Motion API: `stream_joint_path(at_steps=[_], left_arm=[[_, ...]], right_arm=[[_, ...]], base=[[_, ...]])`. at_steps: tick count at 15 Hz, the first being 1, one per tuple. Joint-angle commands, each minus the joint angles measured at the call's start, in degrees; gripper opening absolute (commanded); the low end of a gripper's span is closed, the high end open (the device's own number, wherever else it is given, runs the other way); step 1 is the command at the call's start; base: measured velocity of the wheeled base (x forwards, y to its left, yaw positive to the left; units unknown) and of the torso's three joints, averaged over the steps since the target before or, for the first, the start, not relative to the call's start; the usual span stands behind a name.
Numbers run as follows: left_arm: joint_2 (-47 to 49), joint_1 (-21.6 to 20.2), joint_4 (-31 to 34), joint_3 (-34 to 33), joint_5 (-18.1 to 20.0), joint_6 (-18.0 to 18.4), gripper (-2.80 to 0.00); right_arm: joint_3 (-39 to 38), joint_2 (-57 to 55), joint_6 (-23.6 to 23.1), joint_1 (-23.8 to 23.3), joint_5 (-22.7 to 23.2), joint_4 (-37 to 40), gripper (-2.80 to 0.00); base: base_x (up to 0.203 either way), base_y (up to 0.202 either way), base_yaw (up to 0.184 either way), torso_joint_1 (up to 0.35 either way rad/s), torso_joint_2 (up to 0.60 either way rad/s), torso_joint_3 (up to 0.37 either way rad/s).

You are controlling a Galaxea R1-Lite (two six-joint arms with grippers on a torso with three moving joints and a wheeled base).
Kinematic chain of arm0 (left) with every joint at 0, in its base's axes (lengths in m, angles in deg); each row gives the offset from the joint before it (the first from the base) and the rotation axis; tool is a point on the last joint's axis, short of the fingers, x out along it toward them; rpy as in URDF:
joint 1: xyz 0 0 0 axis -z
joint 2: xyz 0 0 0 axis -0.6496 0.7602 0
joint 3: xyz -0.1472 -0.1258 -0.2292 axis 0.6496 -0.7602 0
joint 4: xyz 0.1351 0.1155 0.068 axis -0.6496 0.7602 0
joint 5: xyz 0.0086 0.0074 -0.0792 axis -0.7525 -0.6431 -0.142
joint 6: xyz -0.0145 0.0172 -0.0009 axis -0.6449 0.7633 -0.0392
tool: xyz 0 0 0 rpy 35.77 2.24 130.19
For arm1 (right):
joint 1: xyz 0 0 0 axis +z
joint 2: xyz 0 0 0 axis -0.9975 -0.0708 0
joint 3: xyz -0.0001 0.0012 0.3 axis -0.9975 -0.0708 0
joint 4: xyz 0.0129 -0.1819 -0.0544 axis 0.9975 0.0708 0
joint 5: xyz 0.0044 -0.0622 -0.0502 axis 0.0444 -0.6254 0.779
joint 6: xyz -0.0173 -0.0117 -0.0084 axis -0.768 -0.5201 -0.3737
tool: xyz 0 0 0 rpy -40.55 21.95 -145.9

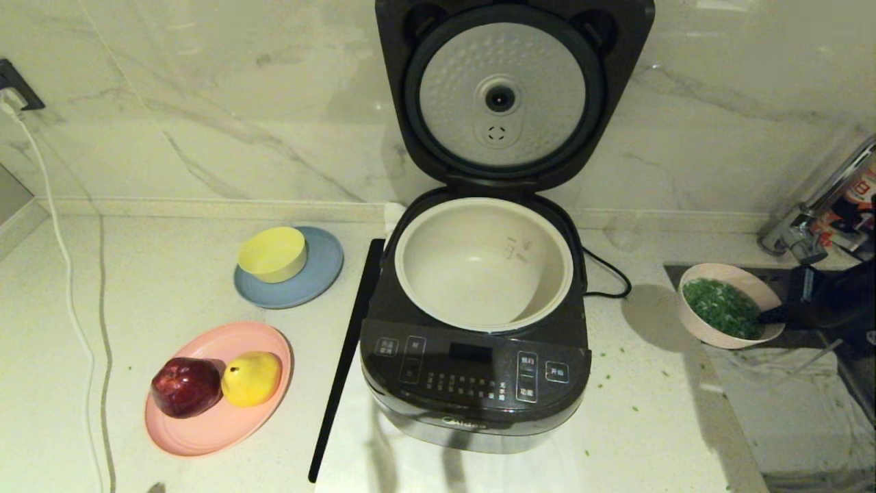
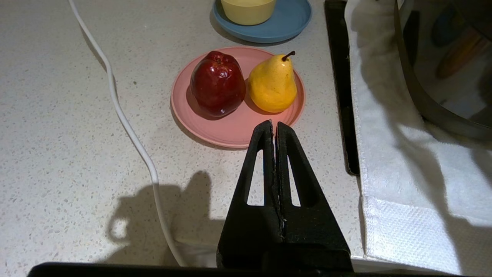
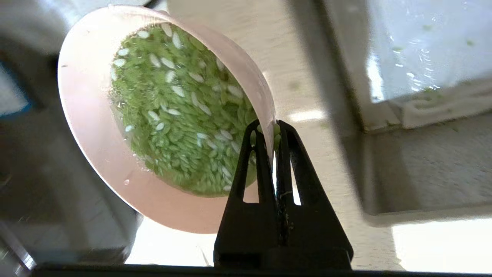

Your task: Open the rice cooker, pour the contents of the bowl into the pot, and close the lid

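The rice cooker stands mid-counter with its lid swung upright, the dimpled silver plate facing me. The off-white pot inside looks empty. To the cooker's right, by the sink edge, my right gripper is shut on the right-hand rim of the pale pink bowl, which seems raised off the counter. Green contents fill it. In the right wrist view the fingers pinch the bowl wall, the contents mixed with white grains. My left gripper is shut on nothing, high over the counter near the pink plate.
A yellow bowl sits on a blue plate left of the cooker. A pink plate holds an apple and a pear. A black strip lies beside the cooker; a white cable runs far left. Sink and faucet are right.
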Motion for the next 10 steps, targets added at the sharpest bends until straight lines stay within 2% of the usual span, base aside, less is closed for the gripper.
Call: stream_joint_path(at_steps=[1,6,10], left_arm=[[0.0,0.0,-0.1,-0.5,-0.1,0.0,-2.80],[0.0,0.0,0.0,-0.5,-0.1,0.0,-2.80],[0.0,0.0,0.0,-0.5,-0.1,-0.1,-2.80]], right_arm=[[1.6,1.8,1.0,3.7,0.0,1.1,-2.80],[8.8,1.6,1.6,8.8,-0.1,8.8,-2.80],[12.0,0.1,1.5,13.5,-3.7,10.2,-2.80]], base=[[0.000,0.000,0.000,0.000,0.00,0.000],[0.000,0.000,0.000,0.000,0.00,0.000],[0.000,0.000,0.000,0.000,0.00,0.000]])
